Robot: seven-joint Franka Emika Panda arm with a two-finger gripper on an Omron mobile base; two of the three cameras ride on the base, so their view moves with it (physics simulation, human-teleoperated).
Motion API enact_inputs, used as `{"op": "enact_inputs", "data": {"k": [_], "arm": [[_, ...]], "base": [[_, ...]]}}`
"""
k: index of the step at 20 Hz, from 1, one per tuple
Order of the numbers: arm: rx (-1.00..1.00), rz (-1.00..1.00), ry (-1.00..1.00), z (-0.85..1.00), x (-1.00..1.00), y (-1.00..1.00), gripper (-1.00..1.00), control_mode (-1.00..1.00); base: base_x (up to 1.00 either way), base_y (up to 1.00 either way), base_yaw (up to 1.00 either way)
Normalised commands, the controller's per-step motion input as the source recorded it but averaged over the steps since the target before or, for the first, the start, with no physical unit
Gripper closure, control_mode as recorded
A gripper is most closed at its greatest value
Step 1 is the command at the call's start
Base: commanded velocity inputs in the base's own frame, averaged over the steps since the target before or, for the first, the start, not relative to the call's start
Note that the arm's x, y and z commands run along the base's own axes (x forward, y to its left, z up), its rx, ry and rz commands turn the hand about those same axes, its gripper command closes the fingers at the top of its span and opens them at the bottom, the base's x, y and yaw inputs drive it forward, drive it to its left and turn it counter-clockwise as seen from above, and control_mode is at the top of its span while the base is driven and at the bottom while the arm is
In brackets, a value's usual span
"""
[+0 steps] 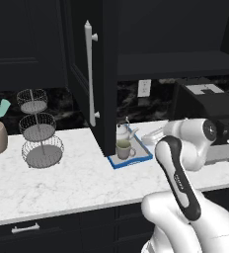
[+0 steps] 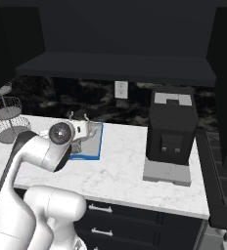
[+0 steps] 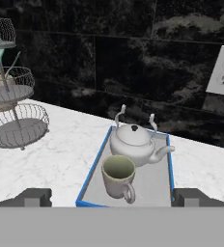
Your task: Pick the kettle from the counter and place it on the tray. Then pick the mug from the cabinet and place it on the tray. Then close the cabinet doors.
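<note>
Ahead of my gripper [image 3: 112, 197], the tray [image 3: 161, 185] lay on the worktop [image 3: 61, 154]. The mug [image 3: 118, 176] stood on its near end, the kettle [image 3: 133, 142] just behind it. A wire stand [image 3: 15, 108] stood off to the left.

The kettle [image 3: 133, 141] is glossy white. The mug [image 3: 119, 176] is off-white, its inside seemingly greenish. The tray [image 3: 158, 185] has a grey floor and bright blue rim. The counter [image 1: 62, 180] is white marble with grey veins. The cabinet door [image 1: 79, 59] is black, its handle [image 1: 90, 74] silver-white.
</note>
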Motion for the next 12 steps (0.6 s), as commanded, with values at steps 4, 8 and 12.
{"op": "enact_inputs", "data": {"k": [4, 8, 12], "arm": [[0.06, 0.0, 0.0, 0.23, -0.25, -0.11, -1.0, -1.0], [0.12, 0.0, -0.01, 0.27, -0.32, -0.14, -1.0, -1.0], [0.04, 0.0, -0.11, 0.42, -0.36, 0.0, -1.0, -1.0]], "base": [[0.0, 0.0, 0.0], [0.0, 0.0, 0.0], [0.0, 0.0, 0.0]]}}
